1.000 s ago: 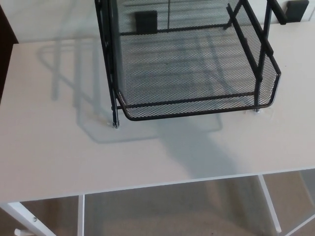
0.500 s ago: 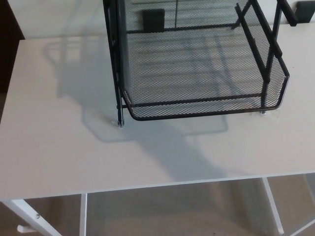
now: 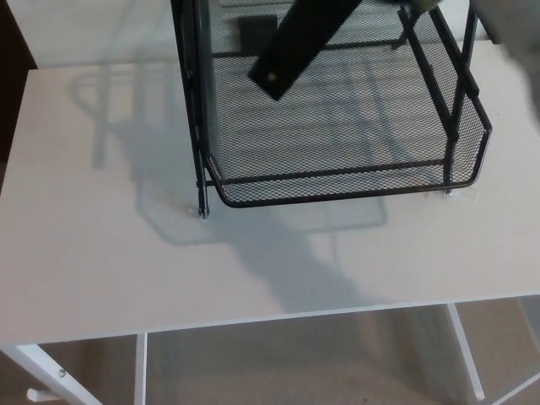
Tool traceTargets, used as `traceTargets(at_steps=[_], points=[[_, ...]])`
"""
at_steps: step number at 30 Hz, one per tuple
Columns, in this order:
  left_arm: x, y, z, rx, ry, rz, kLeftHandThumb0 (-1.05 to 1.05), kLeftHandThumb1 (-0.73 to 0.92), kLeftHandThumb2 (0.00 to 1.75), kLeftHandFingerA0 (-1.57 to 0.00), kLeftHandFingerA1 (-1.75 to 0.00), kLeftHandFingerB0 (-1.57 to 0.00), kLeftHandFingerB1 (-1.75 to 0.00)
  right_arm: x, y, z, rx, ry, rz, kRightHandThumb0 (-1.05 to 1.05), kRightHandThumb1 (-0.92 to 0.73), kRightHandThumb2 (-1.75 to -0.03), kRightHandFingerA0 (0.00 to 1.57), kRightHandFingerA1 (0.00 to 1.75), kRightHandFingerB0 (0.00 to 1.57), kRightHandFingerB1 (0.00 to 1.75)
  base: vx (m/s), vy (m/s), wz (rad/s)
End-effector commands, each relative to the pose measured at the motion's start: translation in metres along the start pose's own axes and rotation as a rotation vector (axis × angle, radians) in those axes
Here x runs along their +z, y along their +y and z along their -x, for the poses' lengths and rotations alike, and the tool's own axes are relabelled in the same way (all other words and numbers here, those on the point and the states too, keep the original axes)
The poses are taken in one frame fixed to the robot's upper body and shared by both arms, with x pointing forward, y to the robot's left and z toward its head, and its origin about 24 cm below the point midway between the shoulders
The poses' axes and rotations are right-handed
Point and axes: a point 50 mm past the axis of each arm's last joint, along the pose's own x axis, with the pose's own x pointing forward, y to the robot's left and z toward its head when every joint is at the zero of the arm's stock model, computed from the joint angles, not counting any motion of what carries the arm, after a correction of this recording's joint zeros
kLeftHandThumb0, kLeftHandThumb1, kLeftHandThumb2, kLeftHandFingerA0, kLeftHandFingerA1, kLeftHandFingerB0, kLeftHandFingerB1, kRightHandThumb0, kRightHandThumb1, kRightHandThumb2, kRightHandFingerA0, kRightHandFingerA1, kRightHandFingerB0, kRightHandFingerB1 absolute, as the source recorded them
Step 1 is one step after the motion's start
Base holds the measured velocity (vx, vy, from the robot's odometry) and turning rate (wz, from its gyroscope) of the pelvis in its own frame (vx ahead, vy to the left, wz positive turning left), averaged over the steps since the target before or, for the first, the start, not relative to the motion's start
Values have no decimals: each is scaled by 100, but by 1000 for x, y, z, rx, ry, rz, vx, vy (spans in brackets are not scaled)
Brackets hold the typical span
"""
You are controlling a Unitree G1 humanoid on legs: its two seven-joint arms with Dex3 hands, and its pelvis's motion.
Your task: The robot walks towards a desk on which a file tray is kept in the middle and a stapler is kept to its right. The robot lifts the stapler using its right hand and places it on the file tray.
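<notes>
Stapler (image 3: 302, 42) is named first as the task's thing: it is seen toward 12 o'clock as a long black bar, tilted, with its lower end over the mesh floor of the file tray (image 3: 337, 181) and its upper end cut off by the far edge of the picture at about 1 o'clock. A small pale rivet is seen near its lower end. Whether that end touches the mesh cannot be told.

Nearest, at 6 o'clock, beige floor (image 3: 295, 363) is seen under the desk (image 3: 101, 253), and white frame legs are seen at 7 and 5 o'clock. The white desk top is crossed by a grey shadow (image 3: 312, 270) that runs from the tray's front toward 6 o'clock.

Farther on, the black wire tray is set on the desk, its curved front rim turned toward 6 o'clock and small feet shown at its front corners. Its upright posts are seen at 11 and 1 o'clock.

At 2 o'clock a pale blurred shape (image 3: 506, 34) is seen; it is the right gripper, in motion. Only part of that hand is shown; it is nearly closed, on the stapler.
</notes>
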Motion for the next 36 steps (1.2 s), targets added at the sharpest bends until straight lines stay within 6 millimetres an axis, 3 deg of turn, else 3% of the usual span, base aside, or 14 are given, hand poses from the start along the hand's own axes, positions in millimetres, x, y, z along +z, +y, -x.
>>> traceTargets(at_steps=[1, 7, 8, 9, 12, 13, 14, 15, 16, 23, 25, 30, 31, 36], points=[[1, 3, 1, 9, -28, -41, -64, 91, 67, -43, -50, -32, -40, -5, 19, 1, -47, 132, -93, -20, -58, -97, 83, 175, 72, 151, 0, 0, 0], [2, 2, 1, 16, -22, -57, -65, 90, 67, -45, -48, -35, -38, -22, 46, 13, -49, 311, -254, -27, -72, -79, 76, 171, 72, 113, 0, 0, 0], [2, 2, 0, 20, -19, -55, -65, 90, 67, -47, -49, -35, -38, -29, 58, 20, -39, 366, -314, -28, -71, -67, 78, 141, 75, 66, 0, 0, 0], [2, 2, 0, 20, -19, -56, -65, 90, 67, -46, -49, -35, -38, -33, 64, 23, -35, 386, -329, -26, -69, -79, 76, 153, 75, 105, 0, 0, 0], [3, 1, 0, 9, -25, -66, -65, 91, 67, -44, -49, -34, -39, -43, 73, 34, -16, 426, -286, -24, -71, -73, 78, 164, 74, 105, 0, 0, 0], [3, 2, 0, 13, -22, -62, -65, 91, 67, -44, -49, -35, -39, -45, 74, 36, -9, 420, -281, -20, -72, -69, 90, 173, 63, 140, 0, 0, 0], [3, 3, 1, 13, -23, -56, -65, 91, 67, -44, -49, -34, -39, -49, 71, 40, 16, 414, -257, -21, -72, -66, 84, 169, 68, 137, 0, 0, 0], [3, 2, 1, 14, -24, -53, -64, 90, 67, -45, -49, -34, -39, -51, 68, 42, 46, 441, -222, -36, -49, -90, 103, 129, 77, 90, 0, 0, 0], [4, 2, 0, 19, -21, -41, -63, 90, 67, -46, -51, -35, -40, -55, 61, 43, 95, 458, -194, -26, -73, -68, 78, 149, 78, 74, 0, 0, 0], [2, 3, 1, 16, -14, -59, -64, 91, 67, -44, -50, -35, -40, -66, 43, 53, 136, 478, -90, -30, -72, -63, 77, 137, 72, 50, 0, 0, 0], [0, 4, 1, 12, -17, -52, -64, 90, 67, -43, -51, -34, -40, -68, 36, 55, 189, 476, -59, -40, -73, -62, 64, 79, 48, 37, 0, 0, 0], [-1, 3, 1, 15, -6, -54, -64, 90, 67, -43, -48, -34, -39, -58, 23, 51, 297, 450, 2, -64, -64, -59, 1, 32, 8, 27, 0, 0, 0], [-1, 3, 1, 16, -2, -56, -64, 90, 67, -43, -48, -34, -39, -55, 21, 50, 319, 443, 13, -82, -50, -83, 0, 7, 8, 14, 0, 0, 0], [-2, 3, 2, 9, -7, -53, -64, 91, 67, -43, -50, -35, -40, -43, 9, 44, 390, 385, 11, -90, -51, -82, 0, 7, 8, 2, 0, 0, 0]])
